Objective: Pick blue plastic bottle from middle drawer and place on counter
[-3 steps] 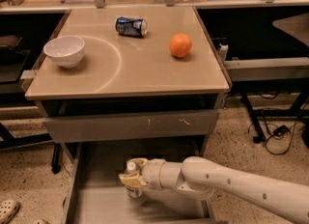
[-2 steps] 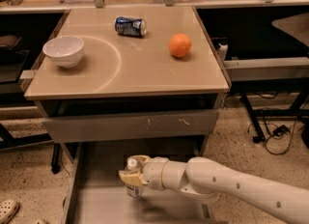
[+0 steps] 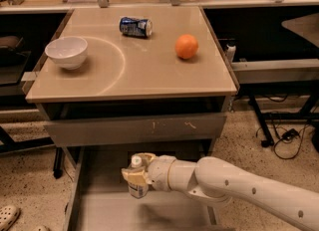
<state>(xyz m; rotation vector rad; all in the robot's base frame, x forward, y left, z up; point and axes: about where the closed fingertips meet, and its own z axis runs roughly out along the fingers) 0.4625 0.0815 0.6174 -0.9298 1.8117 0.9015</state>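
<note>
The claw (image 3: 137, 175) hangs over the open middle drawer (image 3: 99, 212), below the front edge of the table (image 3: 144, 78) and a little left of its middle. It is clamped around the blue plastic bottle (image 3: 137, 191), a small clear bottle held upright, with its white cap poking out above the fingers and its base below them. Compared with a second ago, the claw and bottle sit slightly higher, and the bottle appears to be clear of the grey drawer floor. This suggests the grasp has held and the lift out of the drawer has begun. The bottle is not yet on the table. On the tan tabletop, a white bowl (image 3: 66, 52) sits near the left edge, a blue-and-silver can (image 3: 135, 27) lies on its side near the back edge, and an orange (image 3: 186, 46) rests towards the right edge. The white arm (image 3: 249, 195) reaches in from the lower right. The front half of the table looks open for setting the bottle down.
</note>
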